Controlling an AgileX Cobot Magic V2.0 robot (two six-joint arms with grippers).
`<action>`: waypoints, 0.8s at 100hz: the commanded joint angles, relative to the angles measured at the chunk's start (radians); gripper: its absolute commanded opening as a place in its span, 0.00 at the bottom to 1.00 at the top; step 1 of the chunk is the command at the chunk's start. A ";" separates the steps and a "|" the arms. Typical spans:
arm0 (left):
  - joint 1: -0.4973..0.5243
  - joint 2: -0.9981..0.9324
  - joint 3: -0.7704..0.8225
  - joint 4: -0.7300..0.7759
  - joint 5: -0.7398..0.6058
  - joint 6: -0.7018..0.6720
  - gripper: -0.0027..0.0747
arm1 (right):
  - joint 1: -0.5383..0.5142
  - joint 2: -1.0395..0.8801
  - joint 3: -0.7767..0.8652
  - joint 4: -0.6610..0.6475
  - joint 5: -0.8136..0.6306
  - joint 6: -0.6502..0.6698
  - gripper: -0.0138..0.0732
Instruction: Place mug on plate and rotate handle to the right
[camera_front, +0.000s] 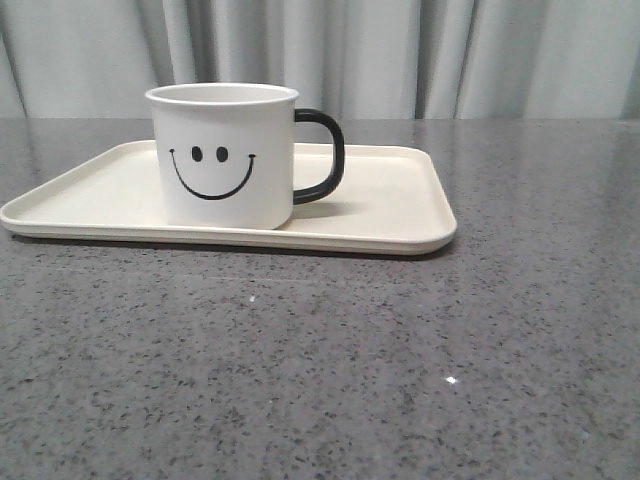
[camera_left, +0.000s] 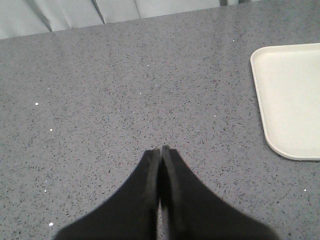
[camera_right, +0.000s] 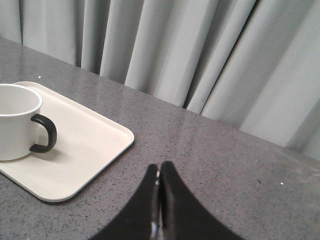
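Mug (camera_front: 225, 155), white with black smiley, stands upright on plate (camera_front: 400, 195), handle (camera_front: 322, 155) right.

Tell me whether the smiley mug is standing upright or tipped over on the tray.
Upright. The mug sits flat on the tray, rim level and opening upward, handle pointing right.

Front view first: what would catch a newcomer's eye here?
The white mug with its black smiley face stands upright on the cream plate, left of the plate's middle, with the black handle pointing right. Both grippers are shut and empty over bare grey table: the left gripper to the left of the plate, the right gripper off to its right.
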 joint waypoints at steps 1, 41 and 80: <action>-0.003 0.006 -0.025 -0.014 -0.073 -0.011 0.01 | 0.003 0.010 -0.025 0.017 -0.072 0.001 0.09; -0.003 0.006 -0.025 -0.021 -0.071 -0.011 0.01 | 0.003 0.010 -0.025 0.017 -0.072 0.001 0.09; -0.003 -0.003 -0.023 -0.009 -0.089 -0.011 0.01 | 0.003 0.010 -0.025 0.017 -0.072 0.001 0.09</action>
